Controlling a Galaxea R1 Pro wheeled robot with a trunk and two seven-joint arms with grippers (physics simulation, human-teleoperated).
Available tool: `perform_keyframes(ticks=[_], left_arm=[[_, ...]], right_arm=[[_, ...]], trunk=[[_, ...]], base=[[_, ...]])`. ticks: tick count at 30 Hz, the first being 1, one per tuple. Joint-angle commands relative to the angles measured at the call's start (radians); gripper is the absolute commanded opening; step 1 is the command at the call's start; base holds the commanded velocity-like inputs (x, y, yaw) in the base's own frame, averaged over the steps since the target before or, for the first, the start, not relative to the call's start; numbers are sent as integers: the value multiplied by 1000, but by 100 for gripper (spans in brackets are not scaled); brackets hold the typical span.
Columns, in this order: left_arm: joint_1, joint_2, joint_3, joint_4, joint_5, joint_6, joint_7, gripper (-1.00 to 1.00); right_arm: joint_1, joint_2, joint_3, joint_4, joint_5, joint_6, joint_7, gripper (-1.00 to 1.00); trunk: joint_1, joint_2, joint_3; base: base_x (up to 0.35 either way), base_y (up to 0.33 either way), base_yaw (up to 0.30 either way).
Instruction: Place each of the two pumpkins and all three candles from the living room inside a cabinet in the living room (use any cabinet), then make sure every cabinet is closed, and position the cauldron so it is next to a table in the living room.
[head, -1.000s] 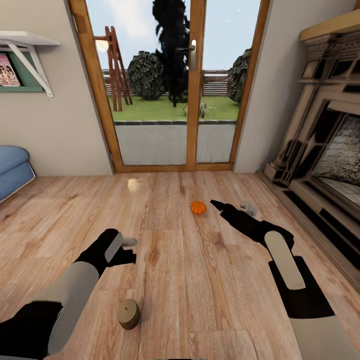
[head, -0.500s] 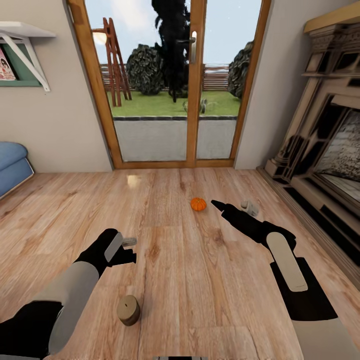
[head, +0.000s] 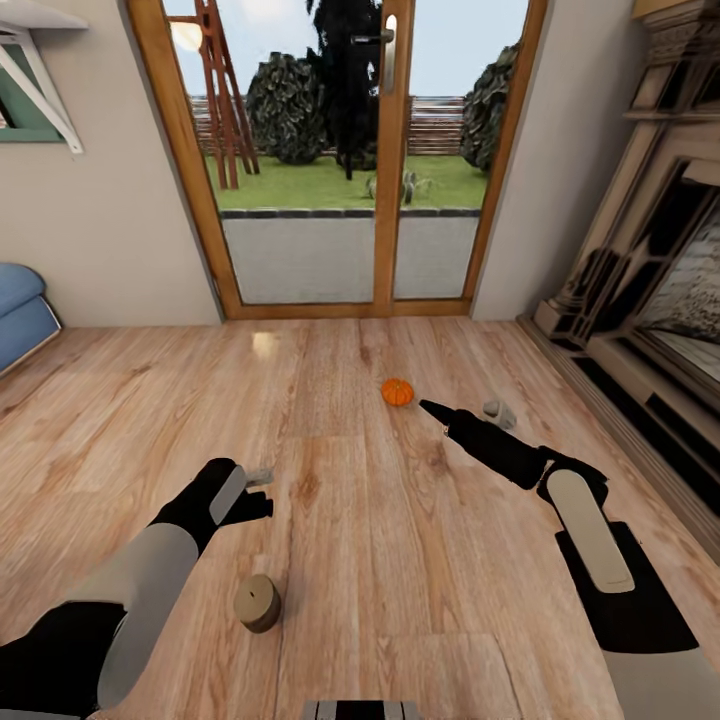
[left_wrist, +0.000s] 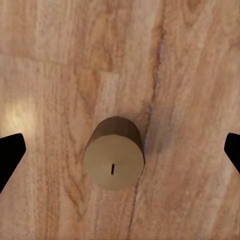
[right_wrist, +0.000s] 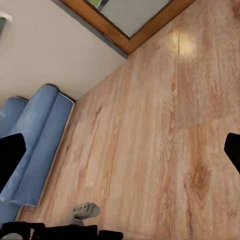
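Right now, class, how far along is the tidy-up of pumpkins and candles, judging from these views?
Nothing looks done. One pumpkin and one candle lie loose on the wood floor. Both end effectors are open and empty: the right end effector is beside the pumpkin, and the left end effector hangs over the candle. Storing, closing cabinets and the cauldron remain.

Wood-framed glass doors (head: 345, 160) stand at twelve o'clock, showing a lawn and dark shrubs beyond. A fireplace (head: 655, 300) fills three o'clock. A blue sofa (head: 20, 310) sits at nine o'clock, below a white shelf bracket (head: 40, 75). Plank floor (head: 350, 560) spreads everywhere.
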Motion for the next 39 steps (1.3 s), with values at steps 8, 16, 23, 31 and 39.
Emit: perform_keyframes(ticks=[8,16,23,31,39], left_arm=[[0,-2,-4,-1,10,0,9,100],[0,-2,-4,-1,10,-1,7,100],[0,-2,-4,-1,10,-1,6,100],[0,-2,-4,-2,10,-2,6,100],[0,0,-4,-2,10,-2,6,100]], right_arm=[[16,-54,1,-1,-69,3,181,100],[18,-58,1,0,-73,3,196,100],[18,-58,1,0,-73,3,196,100],[18,-58,1,0,-73,3,196,100],[18,-58,1,0,-73,3,196,100]], trunk=[[3,-2,-32],[7,-4,-63],[10,-6,-90],[14,-8,-121],[15,-8,-132]], base=[[0,0,0],[0,0,0],[0,0,0],[0,0,0],[0,0,0]])
